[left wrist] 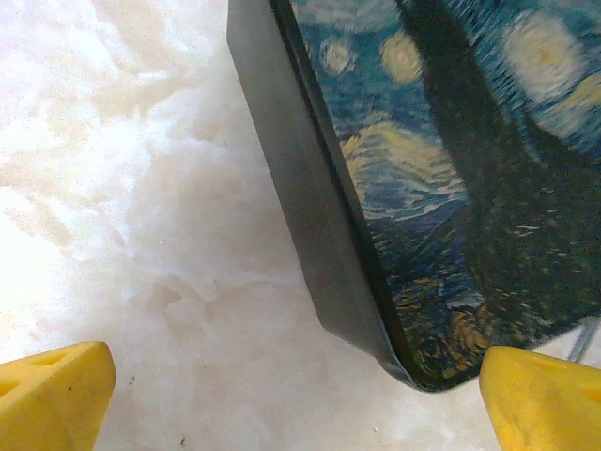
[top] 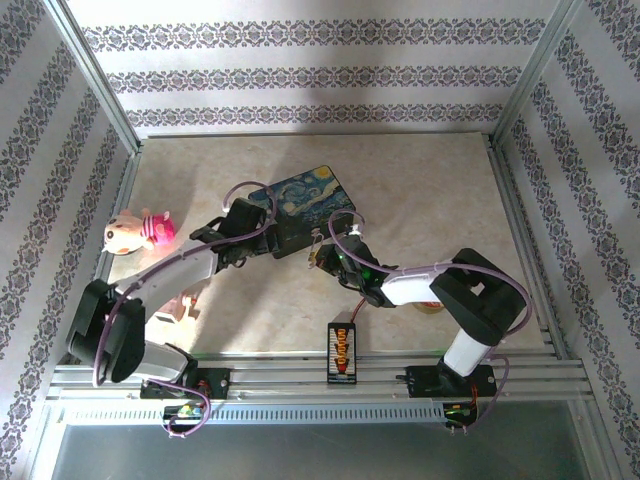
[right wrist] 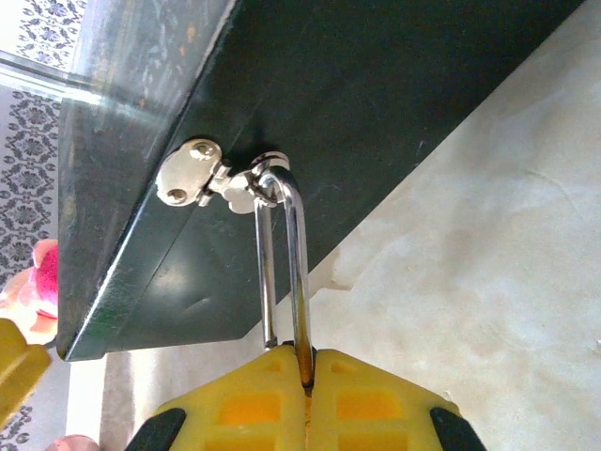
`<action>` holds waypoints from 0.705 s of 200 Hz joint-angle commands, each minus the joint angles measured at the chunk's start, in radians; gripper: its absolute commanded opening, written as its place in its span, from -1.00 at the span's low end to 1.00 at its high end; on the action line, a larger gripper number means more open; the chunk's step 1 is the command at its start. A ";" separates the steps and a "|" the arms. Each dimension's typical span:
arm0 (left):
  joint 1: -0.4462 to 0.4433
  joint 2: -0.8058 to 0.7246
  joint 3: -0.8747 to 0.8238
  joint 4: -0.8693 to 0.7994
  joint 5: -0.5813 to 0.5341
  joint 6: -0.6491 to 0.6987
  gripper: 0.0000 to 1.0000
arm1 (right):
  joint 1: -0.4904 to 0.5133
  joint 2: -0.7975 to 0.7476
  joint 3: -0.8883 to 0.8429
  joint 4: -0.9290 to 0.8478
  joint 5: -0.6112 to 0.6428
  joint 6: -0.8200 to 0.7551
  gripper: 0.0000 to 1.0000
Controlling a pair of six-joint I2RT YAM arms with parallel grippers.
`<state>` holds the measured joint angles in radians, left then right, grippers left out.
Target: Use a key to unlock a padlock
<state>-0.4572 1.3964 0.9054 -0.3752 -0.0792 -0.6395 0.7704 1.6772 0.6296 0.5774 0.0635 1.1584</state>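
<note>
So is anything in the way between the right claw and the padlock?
Nothing visible: the right gripper is shut on the padlock, whose shackle comes out from between its fingers and hooks through the clasp on the box.

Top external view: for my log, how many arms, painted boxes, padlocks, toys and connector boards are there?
Arms: 2 (left arm, right arm)
Painted box: 1
Padlock: 1, hung on the box's clasp
Toys: 2 (pink plush, paler figure beside the left arm)
Connector board: 1
Total: 7
</note>
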 commanded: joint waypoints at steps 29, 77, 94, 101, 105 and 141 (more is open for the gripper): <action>-0.011 -0.043 0.041 -0.028 -0.012 0.027 0.99 | -0.003 -0.053 -0.017 -0.062 0.031 -0.062 -1.00; -0.026 0.103 0.125 -0.080 -0.084 0.119 0.99 | 0.000 -0.046 0.074 -0.222 0.045 -0.150 -1.00; -0.027 0.129 0.131 -0.096 -0.104 0.127 0.99 | 0.002 -0.047 0.087 -0.271 0.073 -0.177 -1.00; -0.027 0.136 0.129 -0.098 -0.112 0.130 0.99 | 0.003 -0.047 0.090 -0.285 0.081 -0.187 -1.00; -0.026 0.140 0.128 -0.099 -0.115 0.131 0.99 | 0.003 -0.048 0.095 -0.294 0.088 -0.194 -1.00; -0.026 0.171 0.126 -0.106 -0.145 0.133 0.99 | 0.021 -0.040 0.169 -0.439 0.159 -0.271 -1.00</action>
<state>-0.4725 1.5379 1.0168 -0.4232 -0.1646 -0.5369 0.7753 1.6478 0.7368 0.2634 0.1246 0.9668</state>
